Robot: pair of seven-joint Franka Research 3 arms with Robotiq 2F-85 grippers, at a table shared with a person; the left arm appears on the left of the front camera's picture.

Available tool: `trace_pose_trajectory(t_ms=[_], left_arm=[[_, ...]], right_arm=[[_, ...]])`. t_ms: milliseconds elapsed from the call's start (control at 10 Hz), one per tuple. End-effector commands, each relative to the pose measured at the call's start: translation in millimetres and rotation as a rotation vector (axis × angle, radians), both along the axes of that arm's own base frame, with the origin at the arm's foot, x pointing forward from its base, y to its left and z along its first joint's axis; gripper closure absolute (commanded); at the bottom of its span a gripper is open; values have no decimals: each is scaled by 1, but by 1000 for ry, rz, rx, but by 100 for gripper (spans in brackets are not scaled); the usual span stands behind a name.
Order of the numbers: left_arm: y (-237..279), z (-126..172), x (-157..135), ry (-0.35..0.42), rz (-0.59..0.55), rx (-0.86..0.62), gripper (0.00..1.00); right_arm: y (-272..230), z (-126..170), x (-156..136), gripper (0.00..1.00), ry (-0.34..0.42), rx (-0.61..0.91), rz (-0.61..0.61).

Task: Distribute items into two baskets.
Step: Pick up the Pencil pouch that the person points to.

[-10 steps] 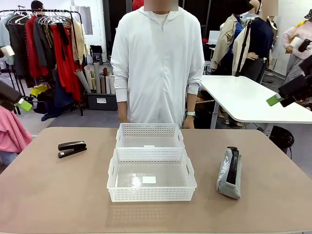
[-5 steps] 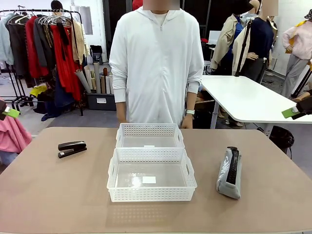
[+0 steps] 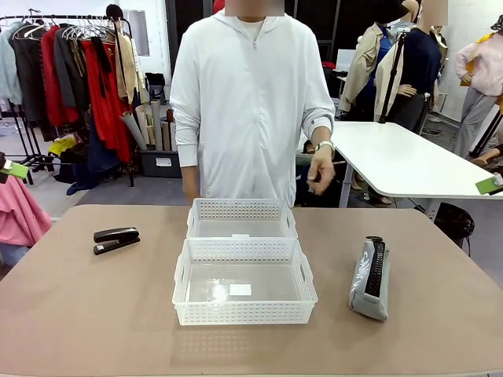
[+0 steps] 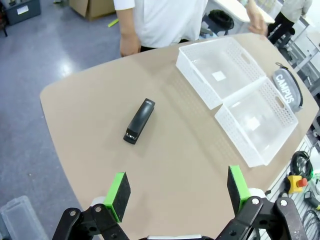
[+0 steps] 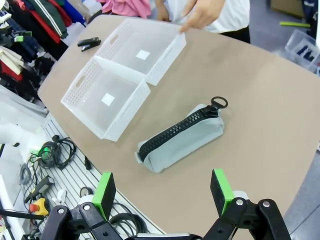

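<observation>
Beige tabletop (image 3: 94, 314), and right in the middle of it two white lattice baskets sit end to end, touching: the near basket (image 3: 244, 312) on the robot's side, the far basket (image 3: 240, 209) on the side of the person (image 3: 251, 102). Each shows a small white label on its clear floor. Off to the robot's left, well apart from the baskets, the black stapler (image 3: 116, 239) lies flat on the table, shut. Over on the right the grey pouch (image 3: 370, 278) lies lengthwise, black zipper up, near the near basket but not touching it.

Left gripper (image 4: 178, 186) hangs high off the table's edge, green pads spread wide and gripping nothing, with the stapler below and ahead of it. Right gripper (image 5: 162, 191), same story: fingers wide apart, empty, up above the pouch's side of the table. The person's hand (image 3: 320, 169) hangs loose beyond the far basket's right corner, fingers pointing down.
</observation>
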State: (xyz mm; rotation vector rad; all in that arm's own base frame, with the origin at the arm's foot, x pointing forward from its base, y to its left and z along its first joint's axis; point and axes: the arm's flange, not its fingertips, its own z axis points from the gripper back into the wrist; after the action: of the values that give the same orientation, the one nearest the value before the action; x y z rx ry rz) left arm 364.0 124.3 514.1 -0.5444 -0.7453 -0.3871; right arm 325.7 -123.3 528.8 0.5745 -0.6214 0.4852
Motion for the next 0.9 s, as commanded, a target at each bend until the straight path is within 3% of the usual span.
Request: trace_pose_trajectory(t_ms=[0, 800], left_arm=[[-1, 4, 0, -37, -18, -24, 0], [-5, 6, 2, -14, -5, -14, 0]], right_arm=[[7, 0, -1, 0, -40, 18, 31], [9, 4, 1, 0, -11, 1, 16]])
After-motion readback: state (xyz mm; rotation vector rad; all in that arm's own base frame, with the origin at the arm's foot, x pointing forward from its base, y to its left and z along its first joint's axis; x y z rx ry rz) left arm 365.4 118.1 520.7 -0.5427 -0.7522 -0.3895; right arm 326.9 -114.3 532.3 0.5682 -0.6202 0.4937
